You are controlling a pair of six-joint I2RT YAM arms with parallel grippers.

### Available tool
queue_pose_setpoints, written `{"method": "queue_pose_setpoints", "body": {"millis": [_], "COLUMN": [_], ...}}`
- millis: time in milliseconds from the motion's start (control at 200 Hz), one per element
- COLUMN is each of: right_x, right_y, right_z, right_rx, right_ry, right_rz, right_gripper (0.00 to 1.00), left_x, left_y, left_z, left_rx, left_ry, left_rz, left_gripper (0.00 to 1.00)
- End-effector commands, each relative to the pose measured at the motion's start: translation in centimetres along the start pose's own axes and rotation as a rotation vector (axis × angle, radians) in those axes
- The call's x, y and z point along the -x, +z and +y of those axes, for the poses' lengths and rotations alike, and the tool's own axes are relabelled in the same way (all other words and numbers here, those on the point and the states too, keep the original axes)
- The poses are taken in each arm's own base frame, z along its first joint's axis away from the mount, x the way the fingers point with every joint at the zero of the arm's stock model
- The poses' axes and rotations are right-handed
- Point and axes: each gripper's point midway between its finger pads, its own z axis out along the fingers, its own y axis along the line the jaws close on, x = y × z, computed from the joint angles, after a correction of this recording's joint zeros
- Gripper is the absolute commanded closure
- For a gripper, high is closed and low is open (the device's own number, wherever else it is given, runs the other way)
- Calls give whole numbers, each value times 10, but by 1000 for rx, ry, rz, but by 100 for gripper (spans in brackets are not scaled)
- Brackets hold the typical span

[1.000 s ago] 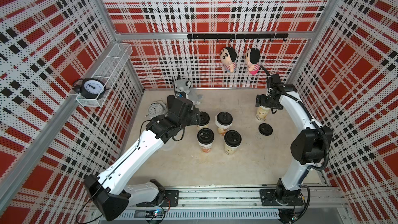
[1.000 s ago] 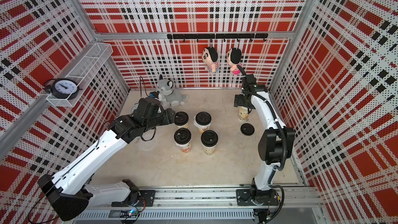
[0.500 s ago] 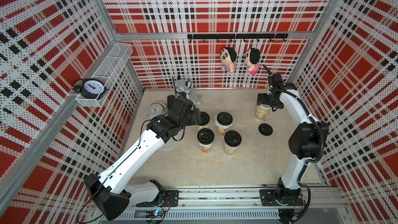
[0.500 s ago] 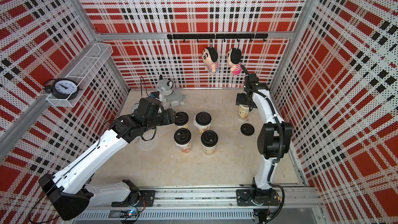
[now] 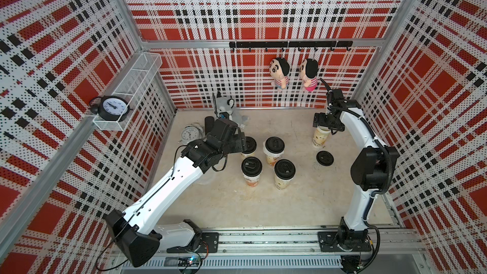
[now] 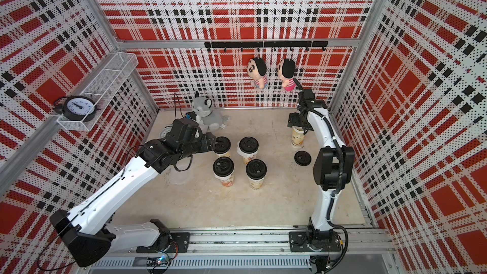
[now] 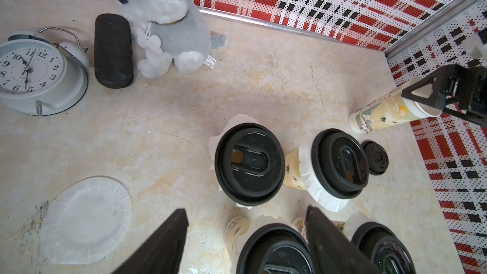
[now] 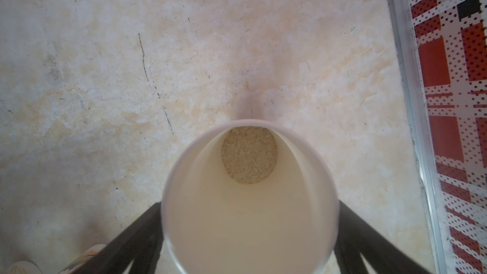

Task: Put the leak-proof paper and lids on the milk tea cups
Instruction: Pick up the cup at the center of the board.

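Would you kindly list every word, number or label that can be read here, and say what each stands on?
"1" to "12": hour numerals on the white alarm clock dial.
Small print below that dial's centre: too small to read.
The tag on the grey plush dog: print too small to read.
The black clock in the wire basket: numerals too blurred.
The milk tea cups: pictures only, no legible words.

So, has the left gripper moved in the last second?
No. The left gripper still sits by the same lidded cup, equally far from the white alarm clock.
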Motion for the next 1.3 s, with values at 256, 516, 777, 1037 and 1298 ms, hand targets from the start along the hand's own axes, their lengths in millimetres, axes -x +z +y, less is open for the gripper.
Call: {"method": "queue_pose_setpoints", "body": {"millis": [256, 516, 777, 1037, 1298], "right_x": [6, 7, -2, -36, -68], "right_y": [7, 0, -50, -112, -175], "right_z": [-2, -4, -6, 2, 24], "right_rx": [-11, -15, 26, 57, 118], "right_ry": [-1, -1, 3, -47, -108], "right_rz": [-6, -19, -97, -142, -183], "right_gripper": [7, 14, 16, 18, 20], "left_x": [7, 5, 5, 10, 25], "left_y": [-6, -7, -8, -4, 2], "left_z": [0, 2, 3, -3, -9], "left_rx": [-6, -3, -2, -22, -44], "left_ry": [1, 0, 4, 30, 60], "left_rz": [-14, -12, -18, -17, -14], "left_gripper": [26, 26, 26, 26, 26]}}
